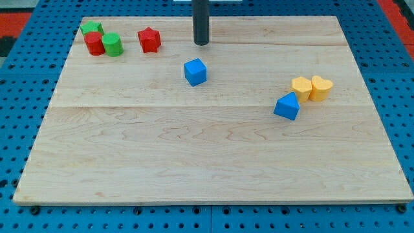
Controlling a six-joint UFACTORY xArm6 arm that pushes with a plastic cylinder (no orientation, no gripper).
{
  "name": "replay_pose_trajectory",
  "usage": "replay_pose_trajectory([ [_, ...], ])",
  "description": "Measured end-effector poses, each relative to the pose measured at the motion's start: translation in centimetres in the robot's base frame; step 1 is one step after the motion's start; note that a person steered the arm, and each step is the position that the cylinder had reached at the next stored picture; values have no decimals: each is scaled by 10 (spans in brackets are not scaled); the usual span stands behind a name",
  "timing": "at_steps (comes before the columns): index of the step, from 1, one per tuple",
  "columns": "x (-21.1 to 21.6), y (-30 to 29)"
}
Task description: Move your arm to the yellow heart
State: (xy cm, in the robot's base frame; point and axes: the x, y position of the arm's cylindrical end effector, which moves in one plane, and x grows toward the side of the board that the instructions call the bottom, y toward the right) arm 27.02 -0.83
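Observation:
The yellow heart [321,88] lies at the view's right on the wooden board [213,162], touching a yellow hexagon-like block [301,87] on its left. A blue triangular block [286,107] sits just below-left of the yellow pair. My tip [202,43] is near the view's top centre, far to the upper left of the yellow heart. A blue cube [195,72] sits a little below my tip, apart from it.
A red star [149,40] lies left of my tip. At the top left corner a green star [92,28], a red cylinder [94,44] and a green cylinder [112,45] are clustered. Blue pegboard [26,97] surrounds the board.

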Motion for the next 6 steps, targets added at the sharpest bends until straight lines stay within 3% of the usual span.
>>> replay_pose_trajectory([
  [3,7,30],
  [4,41,28],
  [5,49,59],
  [6,57,149],
])
